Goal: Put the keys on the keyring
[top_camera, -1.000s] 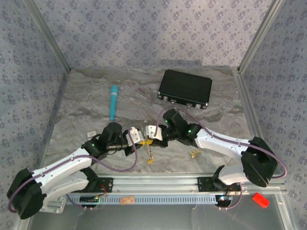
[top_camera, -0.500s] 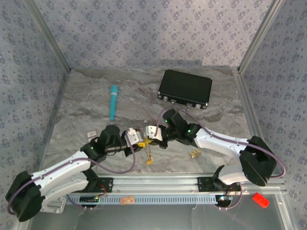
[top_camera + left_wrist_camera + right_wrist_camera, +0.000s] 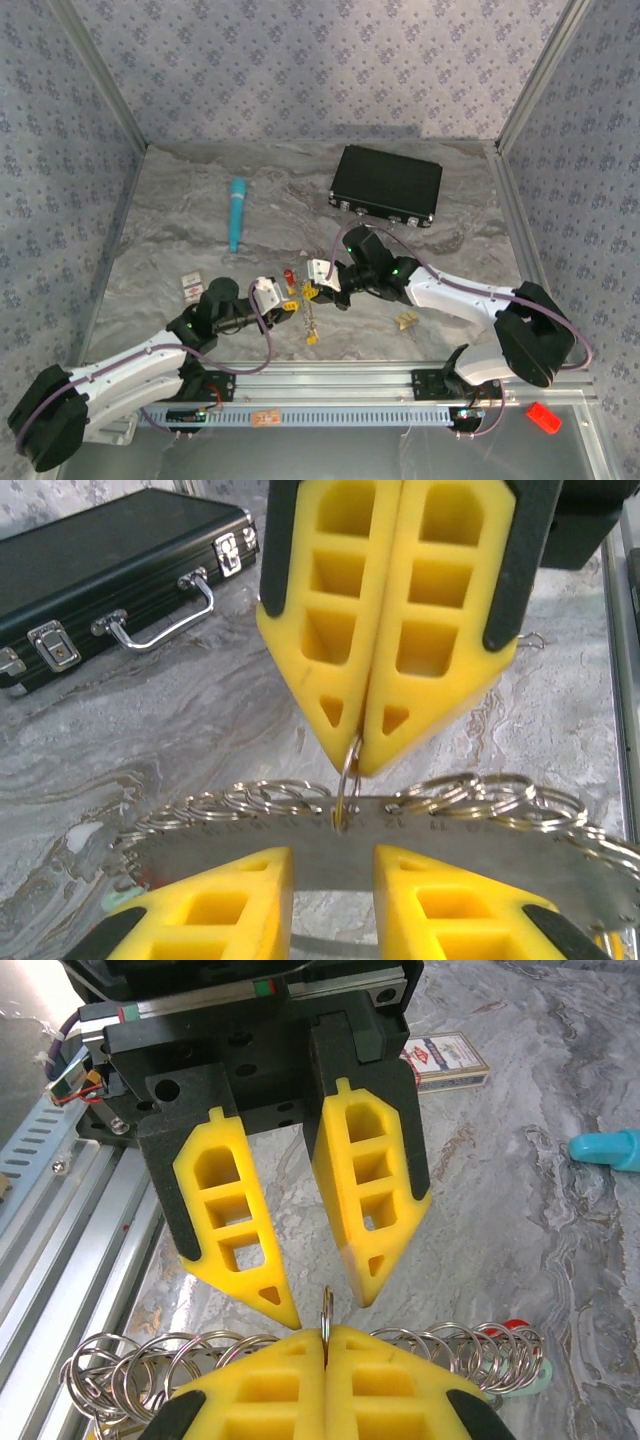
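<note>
The keyring (image 3: pixel 480 852) is a curved silvery band strung with several small split rings (image 3: pixel 120 1378). It hangs between the two grippers over the table's near middle. My right gripper (image 3: pixel 318 276) (image 3: pixel 325 1336) is shut on one small split ring (image 3: pixel 348 772) threaded through the band. My left gripper (image 3: pixel 268 296) (image 3: pixel 333 858) faces it, open, its fingertips just short of the band and holding nothing. Keys (image 3: pixel 313 320) with a yellow tag dangle below the band. A red tag (image 3: pixel 289 277) hangs by the left gripper. Another yellowish key (image 3: pixel 406 320) lies to the right.
A black case (image 3: pixel 387 186) with metal latches sits at the back right. A teal tube (image 3: pixel 237 213) lies at the back left. A small card box (image 3: pixel 190 287) rests left of the left arm. An aluminium rail (image 3: pixel 330 380) runs along the near edge.
My left gripper has opened. My right gripper has shut on the small split ring. The red tag now shows on the keyring.
</note>
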